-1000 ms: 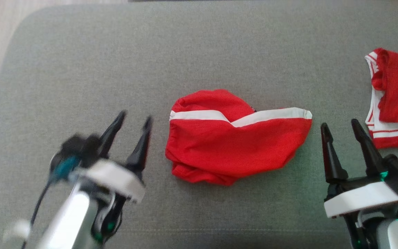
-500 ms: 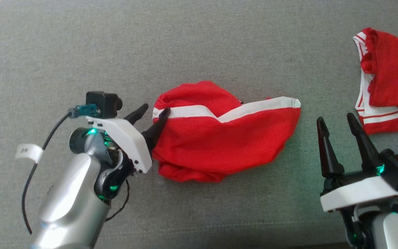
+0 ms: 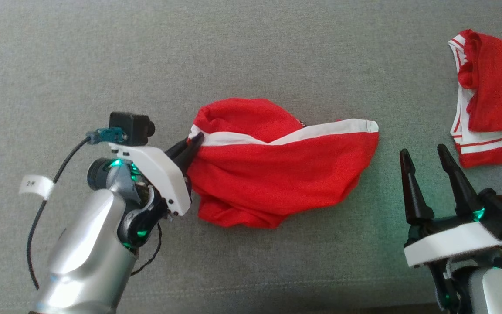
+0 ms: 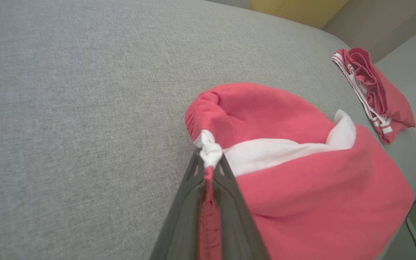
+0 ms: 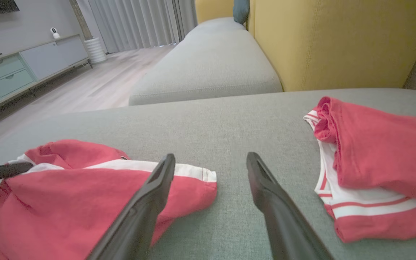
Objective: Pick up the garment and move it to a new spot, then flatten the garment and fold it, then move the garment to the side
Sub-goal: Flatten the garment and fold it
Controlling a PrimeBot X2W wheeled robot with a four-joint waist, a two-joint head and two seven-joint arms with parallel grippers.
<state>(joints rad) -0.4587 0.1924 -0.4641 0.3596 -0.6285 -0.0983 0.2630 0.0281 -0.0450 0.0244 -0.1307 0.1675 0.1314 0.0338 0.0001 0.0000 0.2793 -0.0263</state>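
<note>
While the garment (image 3: 277, 174) lies crumpled mid-cushion (image 3: 233, 52), the left gripper (image 3: 193, 140) is clamped on its white-striped left corner. The right gripper (image 3: 422, 151) sits just off its right edge, fingers apart, touching nothing.

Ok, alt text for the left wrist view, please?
The left gripper is shut on the white-trimmed edge of a crumpled red fabric garment lying on a grey fabric cushion. A second, folded red-and-white garment lies apart at the upper right.
</note>
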